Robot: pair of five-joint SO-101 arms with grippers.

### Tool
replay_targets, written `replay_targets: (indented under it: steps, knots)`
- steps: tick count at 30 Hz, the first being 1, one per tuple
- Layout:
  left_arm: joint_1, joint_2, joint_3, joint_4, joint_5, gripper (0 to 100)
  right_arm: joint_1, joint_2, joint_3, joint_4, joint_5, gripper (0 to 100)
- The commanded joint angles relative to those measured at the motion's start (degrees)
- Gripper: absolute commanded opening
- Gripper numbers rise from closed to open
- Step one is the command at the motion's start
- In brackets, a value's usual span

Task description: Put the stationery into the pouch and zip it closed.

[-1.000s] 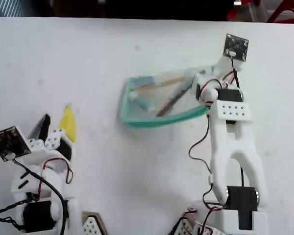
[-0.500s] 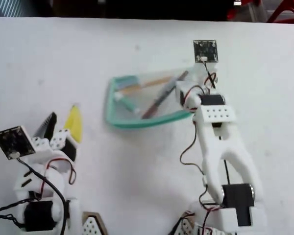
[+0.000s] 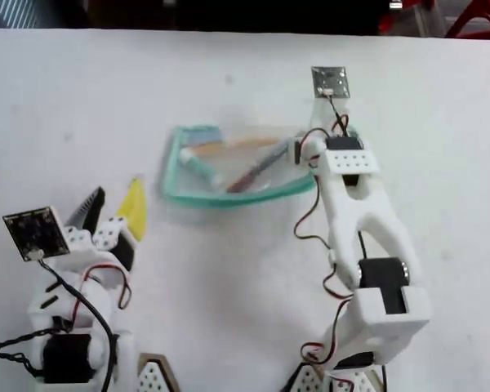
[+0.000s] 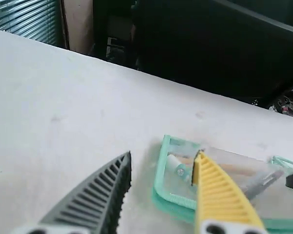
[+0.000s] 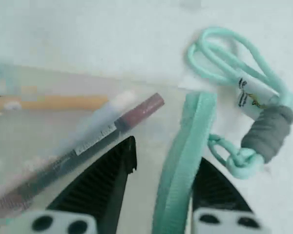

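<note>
Saw the clear, teal-edged zip pouch (image 3: pixel 220 198) lying lengthwise across the white counter (image 3: pixel 229 82), pens (image 5: pixel 136 114) inside. Found the right gripper (image 3: pixel 298 151) at the end nearer its arm, black fingers open astride the teal zip edge (image 5: pixel 185 146), not pinching it. Noted the left gripper (image 4: pixel 162 158) well apart off the opposite end, fingers spread wide, holding nothing.

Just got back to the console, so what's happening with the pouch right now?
The right gripper is open around the green edge of the clear pouch, at the end where the zipper cord lies. Inside it lie pens and a pencil. The left gripper hangs open just short of the pouch's other end, holding nothing. Whether the zip is shut isn't clear.
</note>
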Motion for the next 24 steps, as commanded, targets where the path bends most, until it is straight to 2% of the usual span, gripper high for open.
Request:
replay_targets:
  steps: [1,5,11,13,15,16,17,19,23,24]
  knots:
    - [0.75,-0.04,-0.26,-1.93,-0.88,22,-1.63,-0.04,-1.76,5.32,2.20,39.4]
    - [2.95,-0.04,-0.26,-1.76,-1.14,22,0.31,-0.92,-1.85,5.93,2.11,33.5]
    - [8.40,0.04,-0.62,-1.58,-11.16,21,3.74,-11.21,-1.76,11.74,1.58,27.4]
    - [8.66,0.22,-2.02,-1.32,-12.48,18,3.65,-15.96,-1.49,14.73,1.67,18.3]
    - [8.75,1.63,-5.19,0.70,-12.57,17,3.38,-20.44,-1.49,17.45,1.76,0.0]
    - [8.75,3.21,-7.38,1.93,-12.57,17,3.30,-22.73,-1.49,18.68,2.02,2.5]
    - [8.57,5.49,-9.85,3.16,-12.66,17,3.30,-25.01,-1.58,19.56,2.02,6.3]
    - [8.40,12.26,-15.30,4.40,-15.38,16,3.47,-29.76,-1.85,20.18,2.11,2.6]
    - [8.31,34.24,-32.26,9.14,-27.25,2,3.21,-40.31,-1.93,20.44,1.76,1.8]
    - [8.13,40.57,-37.54,12.22,-28.66,2,2.77,-42.95,-1.93,20.44,1.67,1.6]
